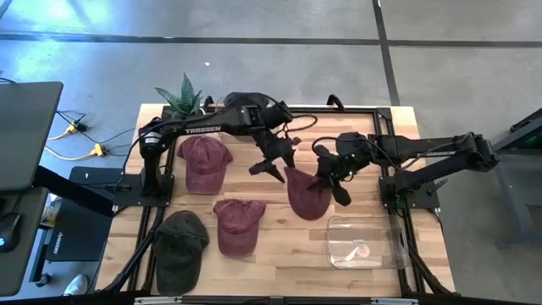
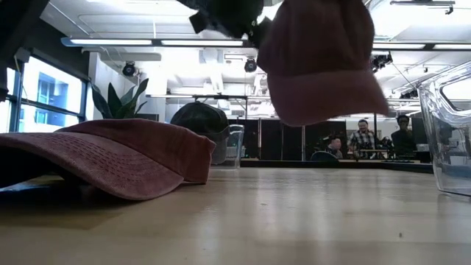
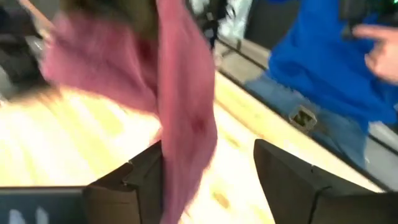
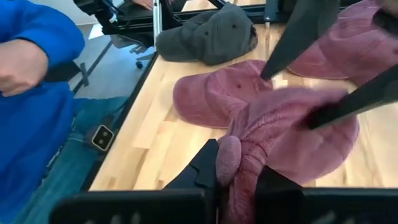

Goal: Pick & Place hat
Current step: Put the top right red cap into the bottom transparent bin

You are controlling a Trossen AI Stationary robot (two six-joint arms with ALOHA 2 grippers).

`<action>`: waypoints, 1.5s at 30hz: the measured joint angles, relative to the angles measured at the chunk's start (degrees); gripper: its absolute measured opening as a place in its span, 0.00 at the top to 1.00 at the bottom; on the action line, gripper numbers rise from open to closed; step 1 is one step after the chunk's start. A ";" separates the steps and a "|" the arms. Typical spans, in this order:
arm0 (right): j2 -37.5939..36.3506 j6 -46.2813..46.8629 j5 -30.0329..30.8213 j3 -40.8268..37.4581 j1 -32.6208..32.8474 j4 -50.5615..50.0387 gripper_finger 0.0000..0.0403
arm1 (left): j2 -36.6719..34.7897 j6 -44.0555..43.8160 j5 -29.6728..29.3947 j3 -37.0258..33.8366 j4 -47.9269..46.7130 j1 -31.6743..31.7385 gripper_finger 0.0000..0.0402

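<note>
**Soft cap changing grippers above the desk**

Right gripper pinches your maroon hat by its gathered cloth, hung clear above the desk. Left gripper stands open beside it. Limp, light fabric: grip bunched folds, expect sagging.

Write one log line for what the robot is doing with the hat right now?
phase: hat handover in air | right gripper: shut on maroon hat | left gripper: open, beside hat | clear bin: empty
</note>
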 joint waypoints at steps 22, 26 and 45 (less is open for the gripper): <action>-3.36 20.64 9.03 19.78 19.76 -33.29 0.99 | -7.04 2.91 -15.01 0.10 -20.44 -0.65 0.43; -3.36 25.51 13.12 19.78 28.90 -34.79 0.99 | -7.15 2.38 -16.42 0.16 -21.14 -1.68 0.43; -5.86 57.51 30.90 3.41 47.57 -26.76 1.00 | -7.15 -1.23 -17.15 0.16 -20.93 -2.36 0.43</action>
